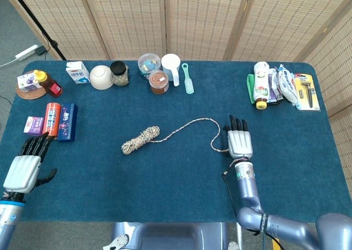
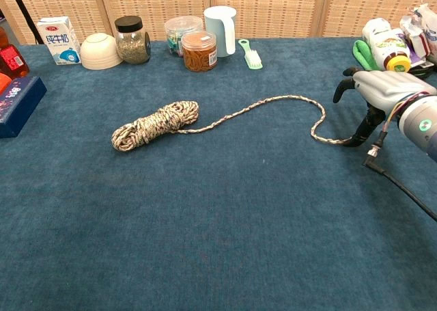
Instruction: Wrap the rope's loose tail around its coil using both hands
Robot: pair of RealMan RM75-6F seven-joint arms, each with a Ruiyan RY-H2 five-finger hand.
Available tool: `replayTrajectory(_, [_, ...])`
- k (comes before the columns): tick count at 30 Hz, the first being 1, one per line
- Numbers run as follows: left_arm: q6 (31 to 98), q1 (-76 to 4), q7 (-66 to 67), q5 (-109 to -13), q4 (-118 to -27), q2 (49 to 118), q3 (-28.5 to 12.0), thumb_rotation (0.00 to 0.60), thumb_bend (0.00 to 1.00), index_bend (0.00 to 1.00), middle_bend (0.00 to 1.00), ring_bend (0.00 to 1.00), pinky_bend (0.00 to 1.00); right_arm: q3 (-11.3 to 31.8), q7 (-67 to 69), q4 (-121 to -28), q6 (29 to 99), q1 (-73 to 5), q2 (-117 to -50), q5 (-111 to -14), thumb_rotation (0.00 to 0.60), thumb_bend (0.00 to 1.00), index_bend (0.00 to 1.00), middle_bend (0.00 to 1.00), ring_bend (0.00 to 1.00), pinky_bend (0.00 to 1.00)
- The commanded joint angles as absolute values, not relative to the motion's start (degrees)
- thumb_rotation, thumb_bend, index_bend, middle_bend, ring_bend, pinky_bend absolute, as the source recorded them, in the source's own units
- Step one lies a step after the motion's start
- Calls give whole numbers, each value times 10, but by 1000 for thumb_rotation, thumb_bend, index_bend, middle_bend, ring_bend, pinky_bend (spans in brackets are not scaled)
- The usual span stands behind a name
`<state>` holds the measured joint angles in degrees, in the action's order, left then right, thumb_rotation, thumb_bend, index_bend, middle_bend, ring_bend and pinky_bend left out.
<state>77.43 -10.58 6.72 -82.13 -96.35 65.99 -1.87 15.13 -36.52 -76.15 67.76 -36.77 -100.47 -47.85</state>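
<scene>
The speckled beige rope coil (image 1: 141, 139) lay near the middle of the blue felt table (image 1: 165, 178), its loose tail (image 1: 190, 123) snaking rightward to end under the silver right hand (image 1: 240, 143). That hand's dark thumb (image 2: 358, 139) pressed down at the tail's end; whether the hand actually pinched it could not be told. The silver left hand (image 1: 25, 167) hovered at the table's near-left edge, fingers apart, holding nothing
</scene>
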Motion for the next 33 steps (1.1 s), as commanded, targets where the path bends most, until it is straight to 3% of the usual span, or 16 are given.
replayTrajectory(1, [775,-105,67,-821,-964,660,-19,600,284,0,0,0,22,150,-356,-739,679,-367,-1004,-491,600,0,278,0,0,0])
replayTrajectory(8, [775,-106,67,-822,-964,660,-18,600,284,0,0,0,22,156,-341,-712,674,-368,-1003,-500,600,0,277,0,0,0])
replayTrajectory(24, [776,-105,64,-823,-966,658,-18,600,285,0,0,0,22,152,-364,-804,658,-355,-961,-459,600,0,253,0,0,0])
replayTrajectory(33, [774,-106,65,-822,-966,659,-18,600,284,0,0,0,22,145,-353,-831,648,-346,-953,-440,600,0,304,0,0,0])
